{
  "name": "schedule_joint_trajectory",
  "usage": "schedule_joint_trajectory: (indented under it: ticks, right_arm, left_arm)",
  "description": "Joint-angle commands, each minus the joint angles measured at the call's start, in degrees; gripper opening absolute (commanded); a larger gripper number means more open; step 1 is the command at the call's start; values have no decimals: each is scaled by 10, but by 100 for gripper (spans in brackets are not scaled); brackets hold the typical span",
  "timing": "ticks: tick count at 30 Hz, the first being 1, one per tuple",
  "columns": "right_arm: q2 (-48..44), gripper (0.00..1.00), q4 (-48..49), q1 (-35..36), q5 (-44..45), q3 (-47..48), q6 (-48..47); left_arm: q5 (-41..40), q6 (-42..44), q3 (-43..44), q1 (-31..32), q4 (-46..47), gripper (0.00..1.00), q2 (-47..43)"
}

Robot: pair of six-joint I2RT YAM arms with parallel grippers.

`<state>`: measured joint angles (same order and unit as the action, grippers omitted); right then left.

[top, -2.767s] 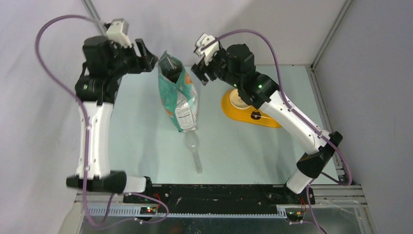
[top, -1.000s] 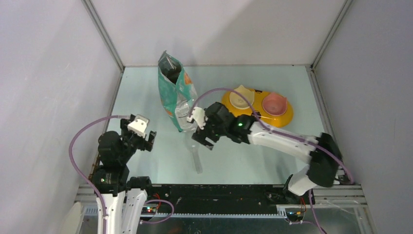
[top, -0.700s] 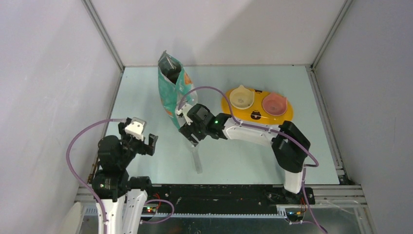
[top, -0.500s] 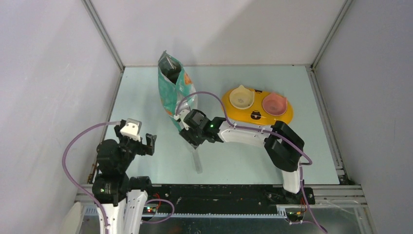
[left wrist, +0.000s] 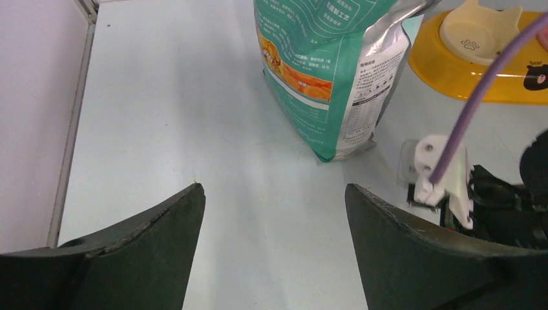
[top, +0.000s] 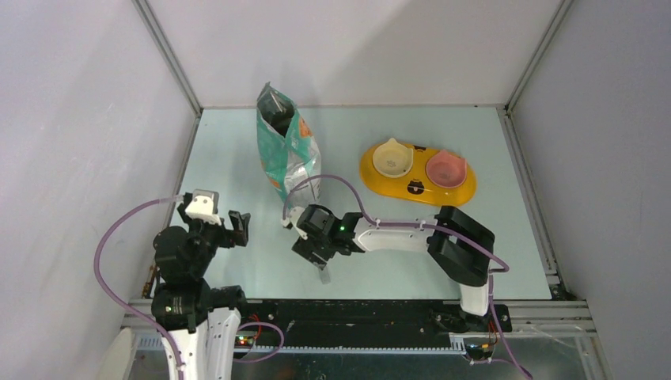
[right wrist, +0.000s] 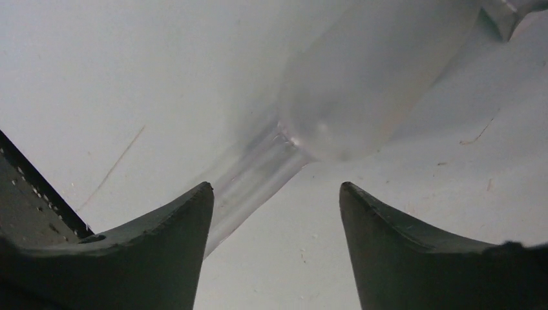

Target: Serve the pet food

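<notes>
The teal-and-white bag (top: 286,150) stands upright at the back left of the table, its top open; the pet food itself is hidden from view. The bag also shows in the left wrist view (left wrist: 323,71). The clear plastic scoop lies flat in front of the bag; only its handle end (top: 324,275) shows from above. My right gripper (top: 316,252) is open and low over the scoop. In the right wrist view the scoop's bowl (right wrist: 375,84) lies ahead and its handle (right wrist: 252,177) runs past the left finger. My left gripper (top: 235,228) is open and empty at the near left.
The yellow double-bowl feeder (top: 463,190) sits at the back right with a cream bowl (top: 392,157) and a pink bowl (top: 445,168), both looking empty. The left wrist view shows the feeder (left wrist: 452,71) and my right wrist (left wrist: 446,174). Grey walls close in the table.
My right gripper has come down from high beside the bag toward the near edge, along the scoop. My left arm has drawn back a good way to the near left.
</notes>
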<state>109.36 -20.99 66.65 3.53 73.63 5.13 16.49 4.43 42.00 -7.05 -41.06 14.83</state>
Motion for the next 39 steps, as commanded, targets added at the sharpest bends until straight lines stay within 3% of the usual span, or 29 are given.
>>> schedule_joint_trajectory:
  ticks: [1,6,9,12,19,25,31,36,38,39]
  right_arm:
    - [-44,80,36,28,19,-22,-21]
    - [-35,80,44,40,59,-32,-36]
    - [-39,70,46,24,70,-44,-30]
    - [-59,61,40,-8,28,-58,-36]
    - [-101,70,75,-6,-17,-120,-93]
    - [-94,63,89,-17,-51,-125,-117]
    - [-16,52,15,-54,-102,-77,-129]
    - [-5,54,18,-81,-84,-80,-138]
    - [-5,46,22,-85,-95,-90,-136]
    - [-4,32,19,-86,-104,-94,-136]
  left_arm:
    - [11,-26,22,-12,29,86,26]
    - [13,-27,26,-13,28,86,29]
    - [18,-25,28,-13,25,86,28]
    - [26,-14,28,-14,21,85,31]
    - [48,-4,22,-12,42,82,52]
    - [90,-3,14,-10,73,80,72]
    - [107,39,23,-7,51,78,82]
    - [96,85,30,-5,46,79,89]
    - [102,113,31,-2,45,78,105]
    - [109,124,32,-1,39,78,110]
